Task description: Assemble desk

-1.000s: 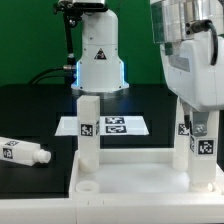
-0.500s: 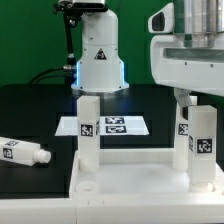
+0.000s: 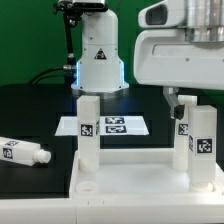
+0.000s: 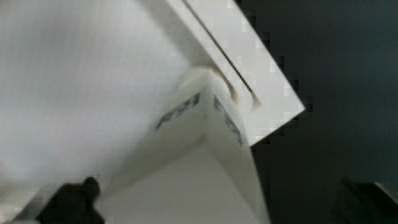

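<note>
The tabletop (image 3: 130,170) sits at the front of the black table (image 3: 30,110), tray side up. One leg (image 3: 88,130) stands upright in its far corner on the exterior view's left, and the round socket (image 3: 88,185) in front of it is bare. On the exterior view's right there is more upright white: a rear leg (image 3: 183,135) and a nearer leg (image 3: 204,150), probably two separate pieces, though they overlap. A loose leg (image 3: 25,152) lies flat on the table, well apart at the exterior view's left. The marker board (image 3: 112,126) lies behind the tray.

The gripper (image 4: 222,198) hangs above that right-hand corner. In the wrist view its dark fingers (image 4: 71,200) are spread wide with a leg's top below them, and they grip nothing.
</note>
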{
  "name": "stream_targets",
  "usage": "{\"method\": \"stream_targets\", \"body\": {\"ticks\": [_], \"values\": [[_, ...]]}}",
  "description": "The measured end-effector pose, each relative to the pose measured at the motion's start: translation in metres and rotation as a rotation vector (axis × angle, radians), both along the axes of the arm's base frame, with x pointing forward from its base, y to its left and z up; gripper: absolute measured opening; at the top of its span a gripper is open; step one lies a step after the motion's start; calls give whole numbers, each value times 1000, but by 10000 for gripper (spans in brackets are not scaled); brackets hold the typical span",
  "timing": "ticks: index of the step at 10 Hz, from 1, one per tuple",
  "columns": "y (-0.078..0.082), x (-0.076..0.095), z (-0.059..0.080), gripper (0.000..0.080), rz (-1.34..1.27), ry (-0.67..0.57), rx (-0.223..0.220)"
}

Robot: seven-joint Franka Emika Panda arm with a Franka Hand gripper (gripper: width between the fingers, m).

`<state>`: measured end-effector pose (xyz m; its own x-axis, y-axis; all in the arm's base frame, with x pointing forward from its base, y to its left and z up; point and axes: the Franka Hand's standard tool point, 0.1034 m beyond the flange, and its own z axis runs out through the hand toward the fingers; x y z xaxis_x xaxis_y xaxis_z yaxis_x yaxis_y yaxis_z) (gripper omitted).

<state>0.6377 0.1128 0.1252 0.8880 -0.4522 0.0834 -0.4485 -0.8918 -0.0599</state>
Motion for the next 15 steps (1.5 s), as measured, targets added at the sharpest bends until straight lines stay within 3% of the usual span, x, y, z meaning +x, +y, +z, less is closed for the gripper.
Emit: {"method": "stream_targets", "body": {"ticks": [3,6,7,8,11,14,15], "values": [[-1,0,-1,644,-93,3,11],[-1,0,-1,162,-312,7,33],[-4,0,-1,162,-380,7,38],[-7,2,-2,55,-512,5,49],[-10,4,-7,3,-795,-3,80],[-10,4,-7,1,-722,-3,70],[-9,5,-3,1,-590,17,50]]}}
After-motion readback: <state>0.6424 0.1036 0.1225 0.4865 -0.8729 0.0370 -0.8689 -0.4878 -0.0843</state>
